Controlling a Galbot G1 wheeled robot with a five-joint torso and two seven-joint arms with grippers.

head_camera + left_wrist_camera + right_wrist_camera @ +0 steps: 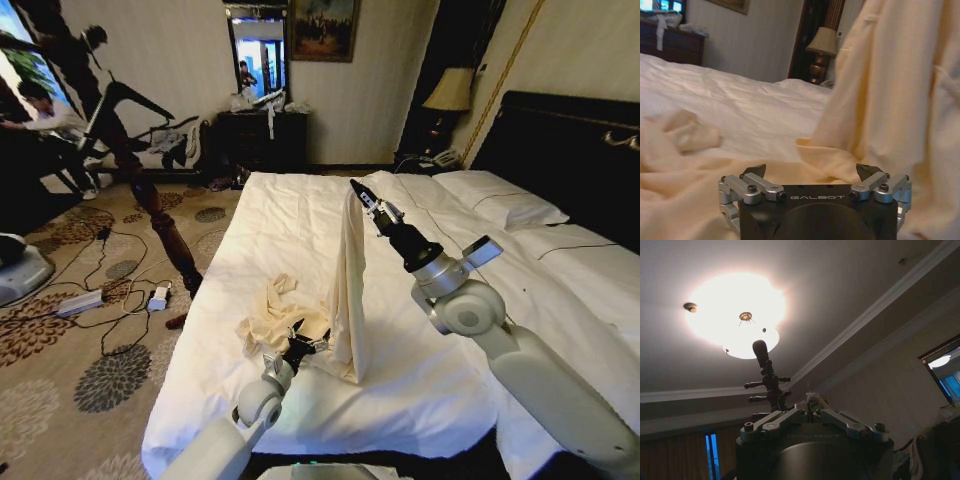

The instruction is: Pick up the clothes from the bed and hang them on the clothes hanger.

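Cream clothes [345, 290], white bed [440, 380]

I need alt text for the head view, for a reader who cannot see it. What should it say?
The right tool holds the cream clothes up by one pinched end, so they hang as a tall fold above the white bed. The left tool, open, sits low at the heaped lower part. A dark coat stand leans beside the bed.

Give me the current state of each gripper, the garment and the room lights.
Right gripper: shut on the cream garment, raised above the bed.
Cream garment: one end lifted, the rest lying on the duvet.
Left gripper: open, low beside the garment.
Ceiling light: on.
Bedside lamp: off.
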